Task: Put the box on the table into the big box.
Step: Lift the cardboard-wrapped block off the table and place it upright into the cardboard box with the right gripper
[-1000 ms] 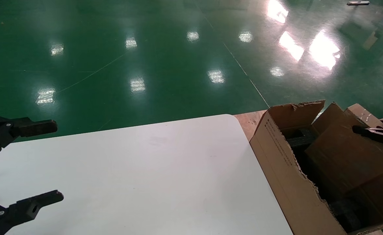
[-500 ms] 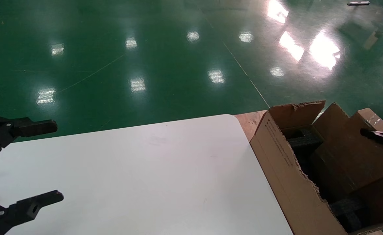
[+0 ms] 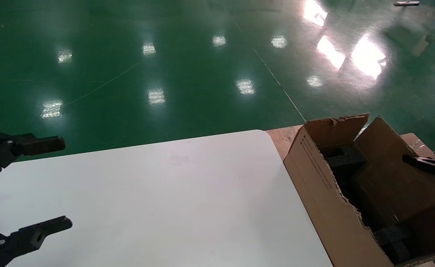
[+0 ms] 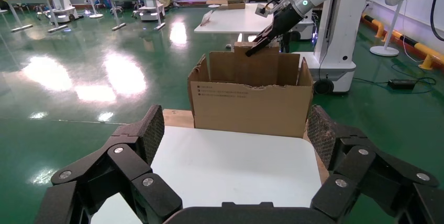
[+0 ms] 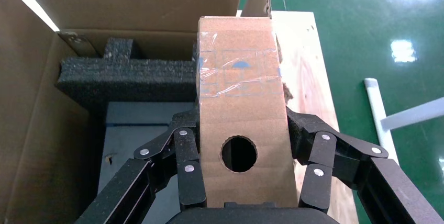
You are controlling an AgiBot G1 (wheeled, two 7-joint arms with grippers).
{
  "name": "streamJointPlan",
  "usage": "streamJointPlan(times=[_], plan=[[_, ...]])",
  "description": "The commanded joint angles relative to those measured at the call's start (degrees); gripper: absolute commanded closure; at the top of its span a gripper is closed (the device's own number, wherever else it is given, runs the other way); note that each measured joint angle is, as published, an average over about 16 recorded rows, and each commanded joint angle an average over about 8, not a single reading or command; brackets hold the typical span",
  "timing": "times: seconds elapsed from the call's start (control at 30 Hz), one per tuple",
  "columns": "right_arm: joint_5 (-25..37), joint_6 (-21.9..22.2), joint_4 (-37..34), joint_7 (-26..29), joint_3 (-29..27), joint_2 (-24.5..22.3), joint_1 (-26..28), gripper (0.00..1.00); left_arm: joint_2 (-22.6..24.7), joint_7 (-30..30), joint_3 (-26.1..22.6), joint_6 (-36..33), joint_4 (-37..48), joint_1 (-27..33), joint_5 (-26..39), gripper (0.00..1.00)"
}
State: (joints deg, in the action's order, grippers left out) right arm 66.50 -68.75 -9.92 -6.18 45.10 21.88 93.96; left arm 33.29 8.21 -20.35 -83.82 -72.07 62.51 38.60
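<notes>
At the far left of the head view the left gripper [image 3: 35,185] hangs over the near left part of the white tabletop [image 3: 173,200], cut off by the picture's edge so that only two black fingers [image 3: 39,144] and their linkages show; its jaws are spread wide with nothing between them, and its own wrist view confirms this, with both mesh-faced pads [image 4: 153,132] standing well apart and framing bare tabletop [image 4: 230,166]. Farther right, beyond the tabletop's rounded corner, the big box [image 3: 325,193] stands just beside the tabletop's edge on a wooden board [image 3: 282,138] of which only a small strip shows; its torn near wall hides most of the inside in the head view, where only bits of black foam [image 3: 342,159] and dark brown cardboard can be made out. The left wrist view shows the big box [image 4: 248,106] from the front, printed side facing, with the right arm reaching down over its top. At the right edge of the head view the right gripper [image 3: 431,163] is mostly out of frame, and what it grips is hard to tell there. Its wrist view settles that: the right gripper [image 5: 242,153] has its jaws closed on the two sides of the box [image 5: 240,103], round hole facing the camera and clear tape across the face above it, held inside the big box [image 5: 42,130] over the black foam [image 5: 125,75]
</notes>
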Motion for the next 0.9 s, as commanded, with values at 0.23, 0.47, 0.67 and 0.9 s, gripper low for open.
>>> streamJointPlan(times=[0.23, 0.47, 0.67, 0.9], plan=[[0.12, 2.03, -0.37, 0.82, -0.2, 1.7, -2.21, 1.0, 0.0, 0.0, 0.0, 0.0, 0.0, 0.0, 0.0, 0.0], [0.37, 3.82, 0.05, 2.17, -0.27, 3.09, -4.2, 1.0, 0.0, 0.0, -0.01, 0.0, 0.0, 0.0, 0.0, 0.0], [0.75, 5.14, 0.78, 3.63, -0.18, 4.04, -5.84, 1.0, 0.0, 0.0, -0.01, 0.0, 0.0, 0.0, -0.01, 0.0], [1.08, 7.01, 1.72, 5.5, -0.09, 4.79, -7.71, 1.0, -0.01, -0.01, -0.01, 0.01, 0.0, 0.0, -0.01, 0.0]])
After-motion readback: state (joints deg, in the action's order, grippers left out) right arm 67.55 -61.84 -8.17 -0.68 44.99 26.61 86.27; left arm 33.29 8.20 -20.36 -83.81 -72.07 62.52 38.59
